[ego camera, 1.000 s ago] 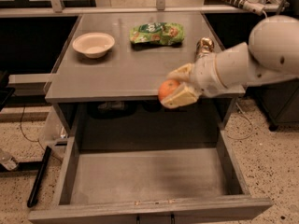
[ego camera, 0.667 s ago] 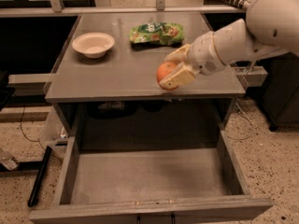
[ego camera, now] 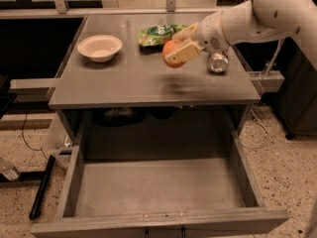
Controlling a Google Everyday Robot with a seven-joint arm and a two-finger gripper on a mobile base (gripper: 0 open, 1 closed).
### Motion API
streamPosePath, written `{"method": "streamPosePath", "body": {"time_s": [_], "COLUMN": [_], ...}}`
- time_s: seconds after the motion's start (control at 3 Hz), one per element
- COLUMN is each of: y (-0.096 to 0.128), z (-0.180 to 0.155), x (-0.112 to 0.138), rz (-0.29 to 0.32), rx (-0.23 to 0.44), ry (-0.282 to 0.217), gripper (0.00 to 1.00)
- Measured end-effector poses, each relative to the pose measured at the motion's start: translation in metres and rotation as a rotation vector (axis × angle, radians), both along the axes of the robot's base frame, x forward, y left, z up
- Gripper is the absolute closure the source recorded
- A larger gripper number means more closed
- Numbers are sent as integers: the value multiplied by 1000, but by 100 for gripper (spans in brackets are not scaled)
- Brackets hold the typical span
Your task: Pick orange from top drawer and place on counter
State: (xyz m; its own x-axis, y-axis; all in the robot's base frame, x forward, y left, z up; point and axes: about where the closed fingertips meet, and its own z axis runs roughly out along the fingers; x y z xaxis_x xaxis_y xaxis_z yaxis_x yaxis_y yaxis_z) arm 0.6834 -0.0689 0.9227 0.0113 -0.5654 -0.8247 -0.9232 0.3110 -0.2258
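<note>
My gripper (ego camera: 177,47) is shut on the orange (ego camera: 171,53) and holds it above the middle of the grey counter (ego camera: 124,83); a shadow lies on the counter below it. The cream fingers (ego camera: 185,52) clasp the fruit from the right and top. The top drawer (ego camera: 158,187) is pulled wide open under the counter, and its flat grey bottom is bare. My white arm reaches in from the upper right.
A white bowl (ego camera: 99,47) stands at the counter's back left. A green snack bag (ego camera: 157,33) lies at the back, just behind the orange. A silver can (ego camera: 217,62) lies on its side at the right. Speckled floor surrounds the cabinet.
The gripper has carried the orange up and back, from over the counter's front right edge to above the counter's middle. The drawer has stayed open.
</note>
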Motion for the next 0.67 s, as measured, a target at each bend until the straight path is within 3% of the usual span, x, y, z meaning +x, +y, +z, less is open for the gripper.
{"method": "streamPosePath", "body": {"time_s": [0.33,0.67], "y": [4,4], "z": [7,-21], "x": [23,22], "rz": [-101,-218], "rx": [22,-4], "ry": [-2,30], "gripper": [100,100]}}
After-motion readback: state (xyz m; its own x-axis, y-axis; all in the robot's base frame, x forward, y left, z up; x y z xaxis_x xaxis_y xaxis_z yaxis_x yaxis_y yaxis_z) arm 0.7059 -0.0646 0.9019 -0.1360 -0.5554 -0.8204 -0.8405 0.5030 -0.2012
